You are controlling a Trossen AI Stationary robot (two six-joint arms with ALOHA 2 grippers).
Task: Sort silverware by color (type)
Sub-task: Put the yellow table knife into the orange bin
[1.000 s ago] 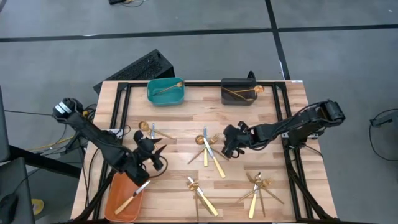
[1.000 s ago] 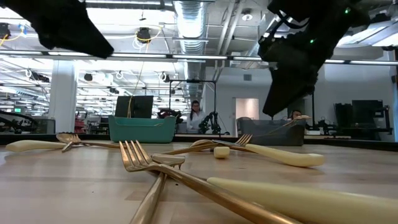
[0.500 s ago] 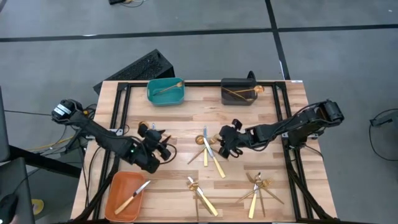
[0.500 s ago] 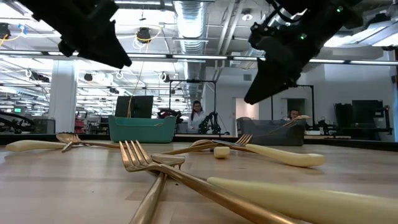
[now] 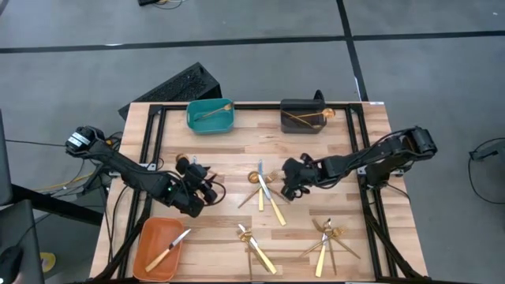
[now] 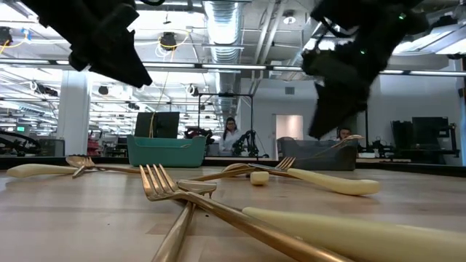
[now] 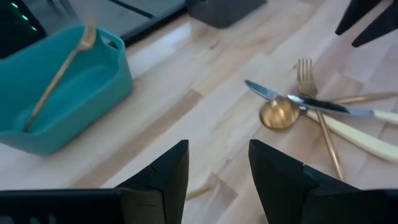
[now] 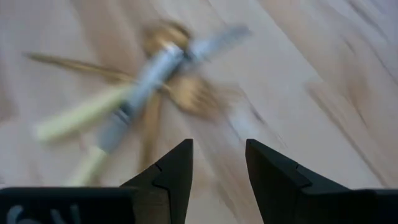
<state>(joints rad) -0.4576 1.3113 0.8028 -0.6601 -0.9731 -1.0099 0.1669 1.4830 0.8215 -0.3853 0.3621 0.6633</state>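
Gold cutlery is still scattered in small heaps across the table (image 5: pixel 347 150), and only a little of it is sorted. A second ago the left gripper (image 5: pixel 201 189) was already clear of the orange bin (image 5: pixel 146 254) at 7 o'clock; it has since edged closer to the heap (image 5: pixel 189 166) at 9 o'clock, leaving a knife (image 5: pixel 168 251) lying in that bin. Its fingers (image 7: pixel 168 174) stand spread and empty. My guess is that one drop is finished and the next pick is being lined up.

The right gripper (image 5: pixel 292 185) has wavered just right of the centre heap (image 5: pixel 264 189), jaws parted, holding nothing.

The silverware is slim, with gold forks and spoons and cream-handled, silver-bladed knives, crossed over one another in each heap. The teal bin (image 5: pixel 210 115) at 11 o'clock holds a fork; the grey bin (image 5: pixel 306 116) at 1 o'clock holds gold pieces.
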